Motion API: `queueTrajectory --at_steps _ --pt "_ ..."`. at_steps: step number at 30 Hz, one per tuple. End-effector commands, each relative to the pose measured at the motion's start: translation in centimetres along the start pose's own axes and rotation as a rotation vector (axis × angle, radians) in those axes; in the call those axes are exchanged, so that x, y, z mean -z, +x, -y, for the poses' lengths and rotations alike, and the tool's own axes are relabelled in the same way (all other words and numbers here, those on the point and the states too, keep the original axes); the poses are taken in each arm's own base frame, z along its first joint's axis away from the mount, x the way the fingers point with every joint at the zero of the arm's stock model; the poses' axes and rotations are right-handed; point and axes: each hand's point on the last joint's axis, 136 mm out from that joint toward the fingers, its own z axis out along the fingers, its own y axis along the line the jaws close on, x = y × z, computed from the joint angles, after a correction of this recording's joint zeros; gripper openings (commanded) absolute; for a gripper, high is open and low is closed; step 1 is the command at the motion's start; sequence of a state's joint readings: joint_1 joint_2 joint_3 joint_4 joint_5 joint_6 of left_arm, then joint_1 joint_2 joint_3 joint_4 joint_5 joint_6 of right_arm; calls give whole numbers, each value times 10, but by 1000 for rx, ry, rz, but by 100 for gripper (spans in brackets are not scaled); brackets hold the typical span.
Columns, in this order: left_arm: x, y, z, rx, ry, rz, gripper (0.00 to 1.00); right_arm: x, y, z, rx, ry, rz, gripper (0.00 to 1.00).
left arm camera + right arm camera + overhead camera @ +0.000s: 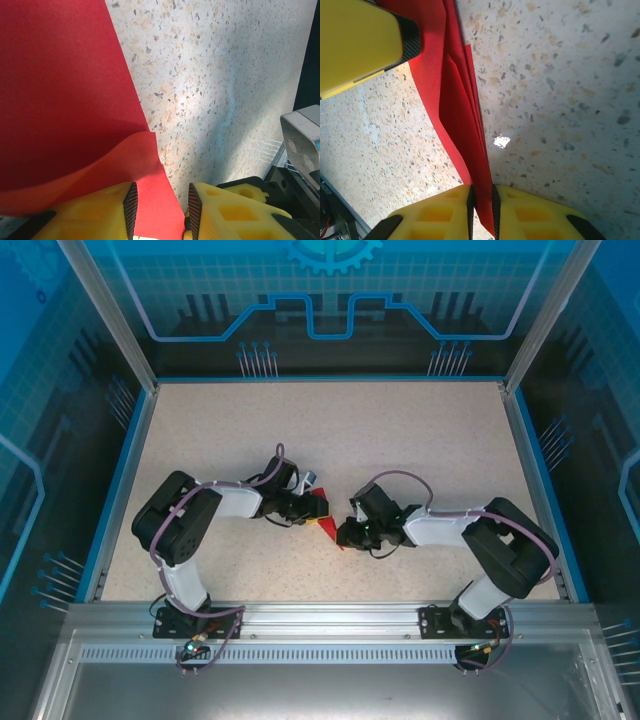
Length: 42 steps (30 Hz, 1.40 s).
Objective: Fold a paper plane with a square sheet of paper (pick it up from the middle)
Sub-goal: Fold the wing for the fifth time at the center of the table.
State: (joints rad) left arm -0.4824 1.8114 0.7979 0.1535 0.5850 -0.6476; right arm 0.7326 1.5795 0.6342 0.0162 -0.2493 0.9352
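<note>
1. The left arm (pixel 185 525) stood folded at the elbow, its forearm reaching inward to the right
2. The left end effector (pixel 161 202) pointed low, its yellow fingers (pixel 100 210) parted with a clear gap
3. The right arm (pixel 500 540) mirrored it, its forearm reaching left
4. The right end effector (pixel 482 197) had its jaws almost together, pinching the red paper (pixel 460 115)
5. In the top view both end effectors sat close, tips facing

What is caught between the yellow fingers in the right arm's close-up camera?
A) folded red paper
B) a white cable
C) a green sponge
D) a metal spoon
A: the folded red paper runs down between the pads of the right gripper, which stand close on either side of it.
</note>
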Motion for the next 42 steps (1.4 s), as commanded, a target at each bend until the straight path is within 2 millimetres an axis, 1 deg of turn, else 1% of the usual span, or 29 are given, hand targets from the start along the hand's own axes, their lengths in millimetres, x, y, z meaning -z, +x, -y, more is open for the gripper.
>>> queueTrajectory --at_steps 1,6,10,11,13,15,17,19,22,26,27,29,33,38,42 --pt "-9 9 -28 18 -87 -30 37 -3 10 21 -18 102 -51 17" --pt "-9 10 -28 19 -89 -33 37 -7 20 38 -60 181 -92 10" --pt "-10 10 -29 22 -92 -34 37 -9 30 51 -76 267 -126 8" --pt "-10 10 -29 22 -91 -35 36 -10 30 51 -72 276 -126 7" --pt "-10 11 -30 24 -94 -37 36 -8 29 47 -54 273 -112 7" --pt "-10 11 -30 24 -94 -40 36 0 21 39 -30 253 -71 8" --pt "-10 11 -31 24 -99 -43 36 11 10 25 -2 210 -14 10" --pt "-10 12 -32 25 -100 -44 36 21 0 5 40 124 25 11" --pt "-10 12 -31 26 -100 -47 36 29 -8 -27 105 -9 55 9" --pt "-11 12 -32 34 -105 -54 36 27 -9 -58 150 -148 44 8" --pt "-12 12 -32 36 -104 -54 36 24 -9 -61 150 -159 32 7" --pt "-12 11 -31 37 -103 -54 36 16 -10 -59 135 -151 17 6" --pt "-12 12 -31 37 -106 -64 36 0 -12 -49 106 -138 3 6" --pt "-13 14 -33 38 -110 -76 35 -4 -13 -53 106 -164 -7 6" --pt "-13 15 -34 39 -111 -78 36 -5 -13 -44 105 -115 -15 7"
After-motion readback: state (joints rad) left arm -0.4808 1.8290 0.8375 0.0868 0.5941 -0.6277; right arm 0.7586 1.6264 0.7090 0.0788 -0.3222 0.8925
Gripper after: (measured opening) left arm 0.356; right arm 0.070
